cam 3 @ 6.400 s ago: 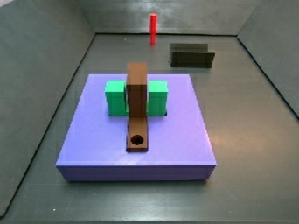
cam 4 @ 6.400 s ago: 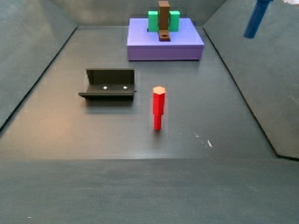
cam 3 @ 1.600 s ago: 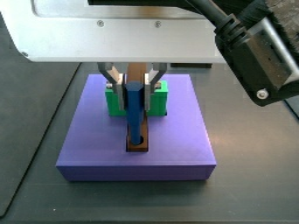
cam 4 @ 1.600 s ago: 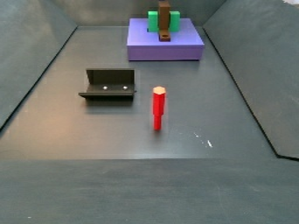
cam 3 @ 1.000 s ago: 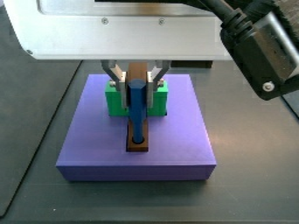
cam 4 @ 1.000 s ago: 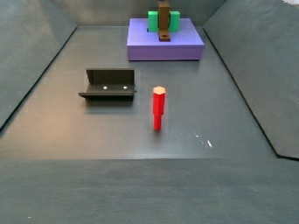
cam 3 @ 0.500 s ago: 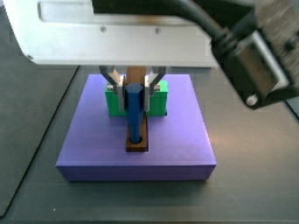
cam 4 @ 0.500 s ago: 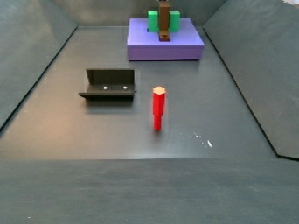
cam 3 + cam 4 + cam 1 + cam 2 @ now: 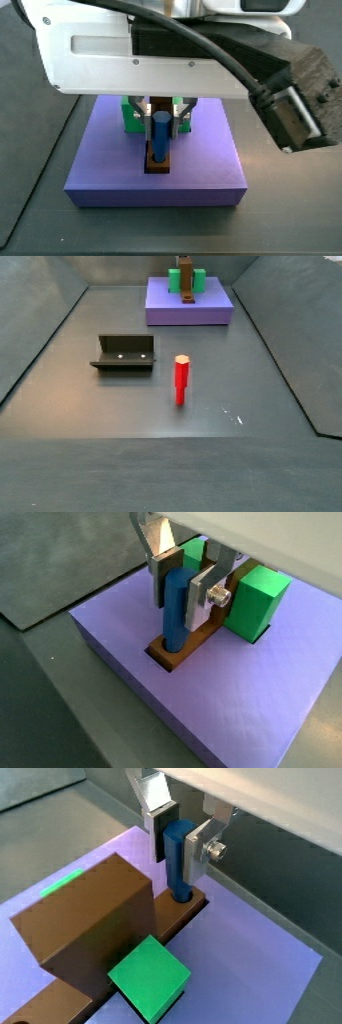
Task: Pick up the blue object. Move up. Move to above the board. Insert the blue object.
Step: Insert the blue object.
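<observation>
The blue object (image 9: pixel 175 612) stands upright with its lower end in the round hole at the near end of the brown board (image 9: pixel 201 644). Both wrist views show my gripper (image 9: pixel 177 617) shut on the rod, a silver finger (image 9: pixel 203 602) pressed to each side. In a side view the gripper (image 9: pixel 159 120) hangs under the large white arm body, the blue object (image 9: pixel 159 138) below it reaching into the board (image 9: pixel 158 168). The other wrist view shows the rod (image 9: pixel 177 858) entering the board (image 9: pixel 174 918) between the fingers of the gripper (image 9: pixel 179 876).
The board lies on a purple slab (image 9: pixel 201 165) and runs between two green blocks (image 9: pixel 261 602). A red rod (image 9: pixel 181 380) stands upright on the grey floor, with the fixture (image 9: pixel 123 353) to its left. Grey walls enclose the floor.
The arm has come down over the board. The blue object has sunk lower, so less of it shows above the hole than a second ago.
</observation>
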Robot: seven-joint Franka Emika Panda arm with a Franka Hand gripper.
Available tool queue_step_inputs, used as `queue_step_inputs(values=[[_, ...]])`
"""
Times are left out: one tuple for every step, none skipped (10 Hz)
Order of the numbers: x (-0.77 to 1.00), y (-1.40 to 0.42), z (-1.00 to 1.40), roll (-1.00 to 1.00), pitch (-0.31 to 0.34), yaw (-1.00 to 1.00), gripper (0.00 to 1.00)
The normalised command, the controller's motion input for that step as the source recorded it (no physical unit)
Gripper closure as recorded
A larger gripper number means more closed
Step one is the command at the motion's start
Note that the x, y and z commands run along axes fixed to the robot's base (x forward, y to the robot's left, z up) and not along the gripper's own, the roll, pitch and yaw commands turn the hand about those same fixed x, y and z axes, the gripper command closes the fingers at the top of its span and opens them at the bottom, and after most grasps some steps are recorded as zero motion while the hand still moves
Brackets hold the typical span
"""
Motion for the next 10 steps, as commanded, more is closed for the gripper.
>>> queue_step_inputs(values=[[0.00,-0.03,-0.42,0.15,0.004,0.00,1.00],[0.00,-0.14,-0.51,0.14,0.000,0.00,1.00],[0.00,-0.13,-0.50,0.14,0.000,0.00,1.00],[0.06,-0.39,-0.07,0.04,0.010,0.18,1.00],[0.21,-0.39,-0.08,0.00,0.000,0.22,1.00],[0.05,-0.10,-0.29,0.07,0.000,0.00,1.00],[0.00,-0.01,-0.38,0.11,0.000,0.00,1.00],[0.00,-0.03,-0.59,0.13,-0.001,0.00,1.00],[0.00,0.00,-0.20,0.00,0.000,0.00,1.00],[0.00,0.00,0.00,0.00,0.000,0.00,1.00]])
